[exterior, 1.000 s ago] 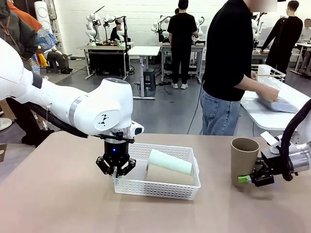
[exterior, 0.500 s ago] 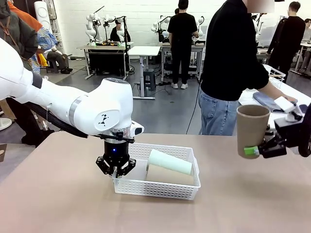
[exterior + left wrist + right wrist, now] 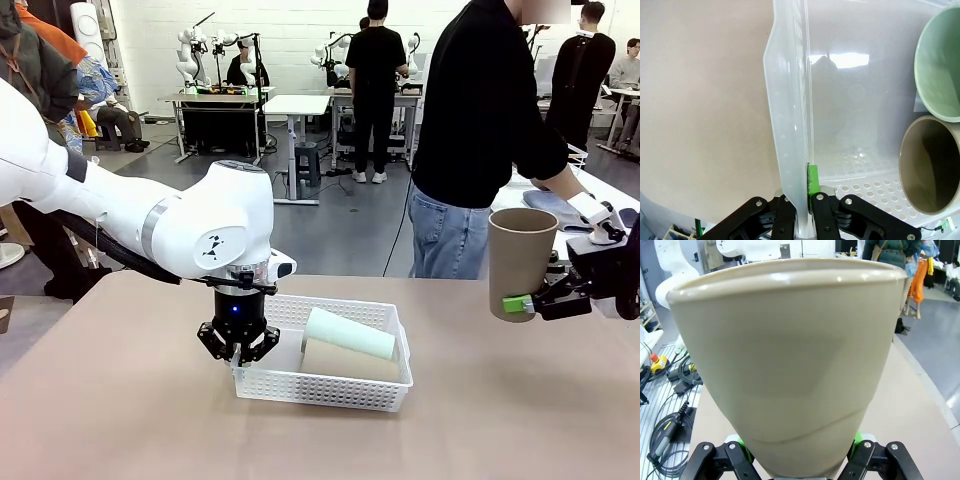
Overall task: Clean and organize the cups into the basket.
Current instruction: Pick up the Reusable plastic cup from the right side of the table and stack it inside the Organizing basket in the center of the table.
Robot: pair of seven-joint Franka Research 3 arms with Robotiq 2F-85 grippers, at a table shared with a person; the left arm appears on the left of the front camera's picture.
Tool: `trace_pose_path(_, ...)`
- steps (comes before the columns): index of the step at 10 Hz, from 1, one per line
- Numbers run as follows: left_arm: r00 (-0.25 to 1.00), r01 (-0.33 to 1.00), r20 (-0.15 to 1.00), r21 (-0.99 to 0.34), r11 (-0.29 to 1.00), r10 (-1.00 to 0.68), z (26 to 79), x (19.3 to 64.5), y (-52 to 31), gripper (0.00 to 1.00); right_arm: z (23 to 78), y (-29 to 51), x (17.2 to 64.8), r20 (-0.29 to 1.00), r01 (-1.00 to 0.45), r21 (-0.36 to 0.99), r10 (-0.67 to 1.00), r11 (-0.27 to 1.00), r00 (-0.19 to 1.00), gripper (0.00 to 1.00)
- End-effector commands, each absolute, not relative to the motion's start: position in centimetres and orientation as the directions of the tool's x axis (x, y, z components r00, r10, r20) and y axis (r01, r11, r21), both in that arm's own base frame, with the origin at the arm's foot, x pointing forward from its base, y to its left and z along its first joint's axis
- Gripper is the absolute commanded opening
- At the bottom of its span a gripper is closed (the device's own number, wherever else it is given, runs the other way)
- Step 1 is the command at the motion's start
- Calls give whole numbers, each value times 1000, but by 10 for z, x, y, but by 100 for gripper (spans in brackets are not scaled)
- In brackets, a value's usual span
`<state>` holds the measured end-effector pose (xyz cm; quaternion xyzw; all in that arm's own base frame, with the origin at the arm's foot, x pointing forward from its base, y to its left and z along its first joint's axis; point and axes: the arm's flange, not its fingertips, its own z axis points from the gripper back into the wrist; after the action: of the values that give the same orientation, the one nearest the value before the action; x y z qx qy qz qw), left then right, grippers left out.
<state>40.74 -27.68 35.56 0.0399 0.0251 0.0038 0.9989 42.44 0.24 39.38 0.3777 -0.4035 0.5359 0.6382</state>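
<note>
front cam: fixed at near edge of tan table, mid-range, facing far | left wrist cam: straight down, very close on left wall of shallow white perforated plastic basket | right wrist cam: level, facing left, right up against tan-brown tapered matte tumbler | shared: front and left wrist both cover basket with pale mint green tumbler inside

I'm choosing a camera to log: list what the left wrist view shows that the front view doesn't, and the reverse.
Left wrist view: the hollow insides of the pale mint green tumbler and tan-brown tumbler lying in the white perforated plastic basket. Front view: the right gripper holding a third tan-brown tumbler mouth up, a person behind. Both: the left gripper shut on that basket's side wall, and the two lying tumblers.
</note>
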Motion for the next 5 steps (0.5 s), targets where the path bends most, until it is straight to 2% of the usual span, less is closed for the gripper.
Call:
trace_pose_path(1,999,-3,-51,84,996,8,354,407,-277,0,391,3,425,918,-991,36,388,129,84,0)
trace_pose_path(2,999,-3,-51,84,996,8,354,407,-277,0,391,3,425,918,-991,36,388,129,84,0)
trace_pose_path(3,999,-3,-51,84,996,8,354,407,-277,0,393,2,425,920,-989,51,379,140,102,78)
trace_pose_path(4,999,-3,-51,84,996,8,354,407,-277,0,419,30,416,868,-990,-26,493,142,48,78)
trace_pose_path(5,999,-3,-51,84,996,8,354,407,-277,0,441,68,418,808,-992,-89,589,92,-18,78)
